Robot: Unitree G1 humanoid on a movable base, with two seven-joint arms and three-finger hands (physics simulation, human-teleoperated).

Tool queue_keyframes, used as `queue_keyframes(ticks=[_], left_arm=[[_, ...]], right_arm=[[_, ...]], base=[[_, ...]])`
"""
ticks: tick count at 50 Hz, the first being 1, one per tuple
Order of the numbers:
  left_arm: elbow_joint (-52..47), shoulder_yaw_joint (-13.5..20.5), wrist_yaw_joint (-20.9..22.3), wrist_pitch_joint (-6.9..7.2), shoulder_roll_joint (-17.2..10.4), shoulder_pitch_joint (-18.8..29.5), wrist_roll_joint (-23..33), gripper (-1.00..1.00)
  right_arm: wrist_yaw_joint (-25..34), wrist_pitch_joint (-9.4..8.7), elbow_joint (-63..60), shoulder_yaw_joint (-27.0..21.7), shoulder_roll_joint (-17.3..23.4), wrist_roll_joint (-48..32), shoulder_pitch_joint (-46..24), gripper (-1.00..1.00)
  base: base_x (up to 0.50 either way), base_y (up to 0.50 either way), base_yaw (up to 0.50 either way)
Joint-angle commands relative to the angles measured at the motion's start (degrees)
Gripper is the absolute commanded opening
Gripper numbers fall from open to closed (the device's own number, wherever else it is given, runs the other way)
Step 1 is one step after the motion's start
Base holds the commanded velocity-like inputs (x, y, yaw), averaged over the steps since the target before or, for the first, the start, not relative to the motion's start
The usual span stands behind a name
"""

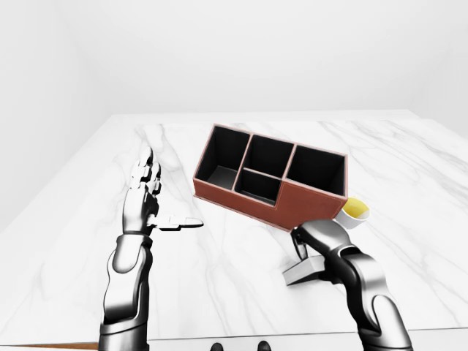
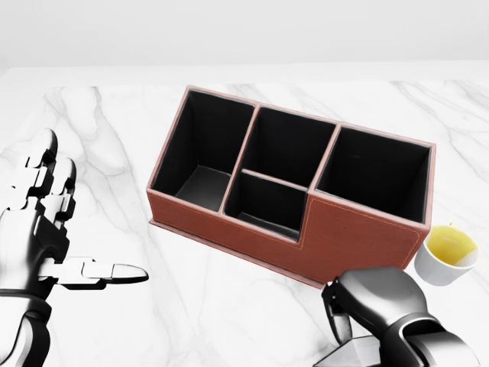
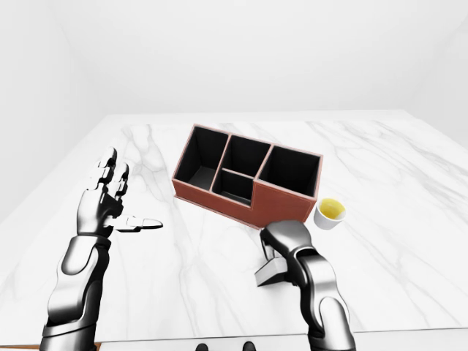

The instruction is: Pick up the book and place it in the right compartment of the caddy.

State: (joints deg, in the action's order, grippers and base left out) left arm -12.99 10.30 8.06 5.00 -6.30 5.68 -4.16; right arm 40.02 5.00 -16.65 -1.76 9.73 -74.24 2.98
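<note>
Book (image 3: 274,270) lies flat on bench (image 3: 409,219) just below caddy (image 3: 245,178), right hand (image 3: 287,238) curled over it; grip unclear. Left hand (image 3: 110,201) open, idle. Get fingers under edge, lift clear of wall, drop into rightmost bay.

The work surface is a white marble table (image 3: 409,183) with grey veining — its top fills most of each view. Plain white walls (image 3: 241,51) rise beyond the far edge, meeting at faint corners to the left and right. Lighting is even and diffuse — shadows on the marble are soft.
</note>
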Motion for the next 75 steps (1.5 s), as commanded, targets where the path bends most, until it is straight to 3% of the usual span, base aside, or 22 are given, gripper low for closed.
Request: queue_keyframes(ticks=[1,16,25,29,37,41,52,62,75], left_arm=[[0.0,-0.1,0.0,0.00,0.0,0.1,-0.1,1.00],[-0.8,-0.4,0.1,0.00,0.0,0.5,0.2,1.00],[-1.7,-0.4,0.1,0.00,0.0,0.5,0.3,1.00],[-1.8,-0.4,0.2,0.00,0.0,0.6,0.4,1.00],[-1.4,-0.4,0.2,0.00,0.0,0.8,0.4,1.00],[-1.5,-0.4,0.2,0.00,0.0,0.7,0.4,1.00],[-1.6,-0.3,0.1,0.00,0.0,0.8,0.3,1.00],[-1.3,-0.3,0.1,0.00,-0.1,0.8,0.3,1.00],[-2.7,-0.1,0.3,0.00,-0.1,0.6,0.0,1.00]], right_arm=[[0.0,0.00,-13.3,-1.5,-1.6,4.3,0.2,-1.00],[0.0,0.00,-27.1,-2.4,-3.1,9.2,-2.4,-1.00],[0.0,-5.20,-32.2,-1.2,-2.7,10.1,-7.1,-1.00],[0.0,-10.00,-33.9,1.2,-0.1,10.5,-9.4,-1.00],[0.0,-10.00,-36.1,4.2,3.9,11.3,-13.7,-1.00],[0.0,-10.00,-36.6,4.8,4.1,11.2,-16.1,-1.00],[0.0,-10.00,-37.7,7.2,11.3,12.8,-26.3,-1.00],[0.0,-10.00,-33.9,5.0,8.0,10.2,-36.1,-1.00],[0.0,-10.00,-24.9,2.0,13.2,13.9,-49.7,-1.00]], base=[[0.00,0.00,0.00],[0.00,0.00,0.00],[0.00,0.00,0.00],[0.00,0.00,0.00],[0.00,0.00,0.00],[0.00,0.00,0.00],[0.00,0.00,0.00],[0.00,0.00,0.00],[0.00,0.00,0.00]])
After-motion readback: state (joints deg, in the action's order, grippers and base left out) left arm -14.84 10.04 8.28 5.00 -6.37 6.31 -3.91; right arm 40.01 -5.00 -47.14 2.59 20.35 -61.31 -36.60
